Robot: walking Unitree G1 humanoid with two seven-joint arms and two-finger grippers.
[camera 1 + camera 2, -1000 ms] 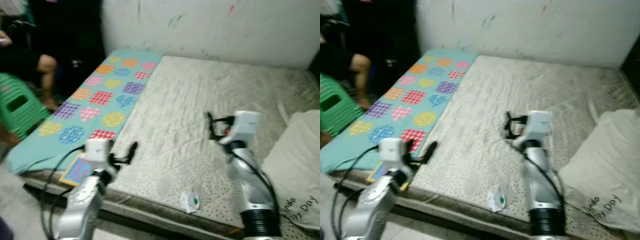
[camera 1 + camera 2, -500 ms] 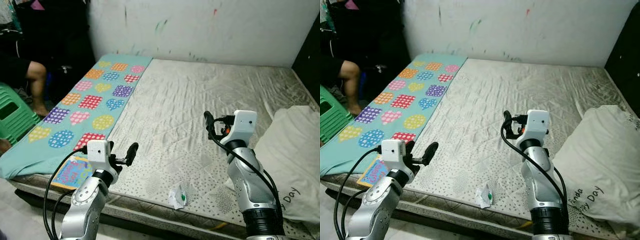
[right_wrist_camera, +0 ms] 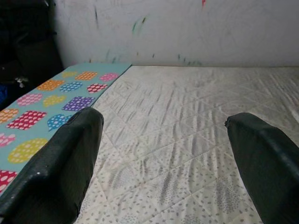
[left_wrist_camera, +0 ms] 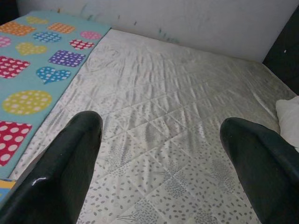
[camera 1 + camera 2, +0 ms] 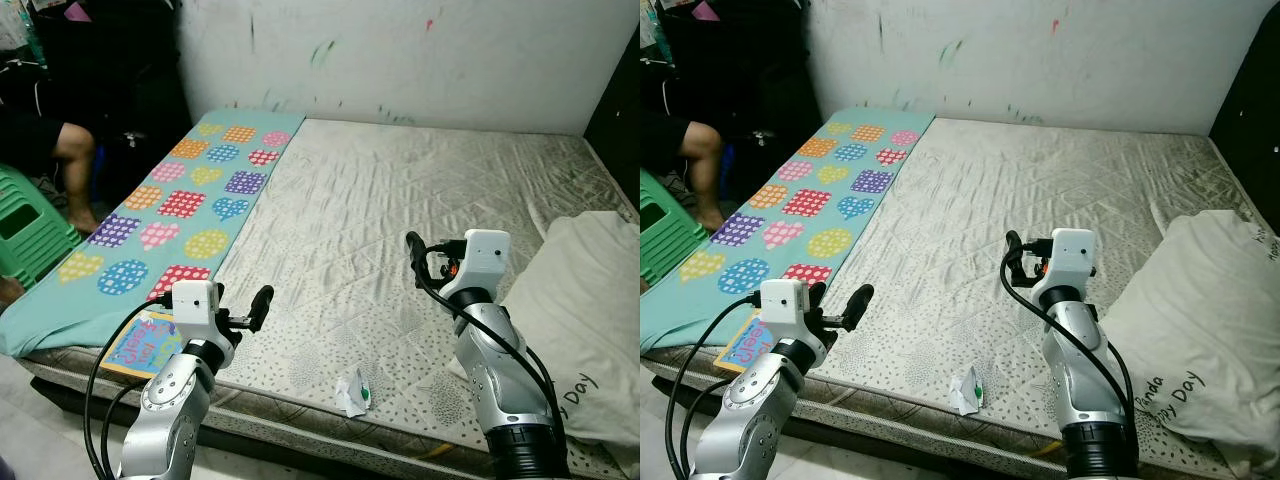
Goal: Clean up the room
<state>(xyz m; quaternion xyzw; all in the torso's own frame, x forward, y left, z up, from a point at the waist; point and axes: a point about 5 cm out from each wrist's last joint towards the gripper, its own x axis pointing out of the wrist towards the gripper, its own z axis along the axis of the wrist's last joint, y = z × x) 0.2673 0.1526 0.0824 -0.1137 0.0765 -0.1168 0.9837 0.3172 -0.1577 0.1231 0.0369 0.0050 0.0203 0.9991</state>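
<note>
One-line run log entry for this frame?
left gripper open, over mattress edge | right gripper open, above mattress | wrapper near front edge, untouched

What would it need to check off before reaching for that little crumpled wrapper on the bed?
1. Wrapper in plain sight near the mattress's front edge: ok.
2. Left gripper open and empty: ok.
3. Right gripper open and empty: ok.
4. Nothing lying on or against the wrapper: ok.
5. Person's leg beyond the patterned mat, far from the wrapper: ok.
6. Which gripper reaches it more easily: cannot tell.
</note>
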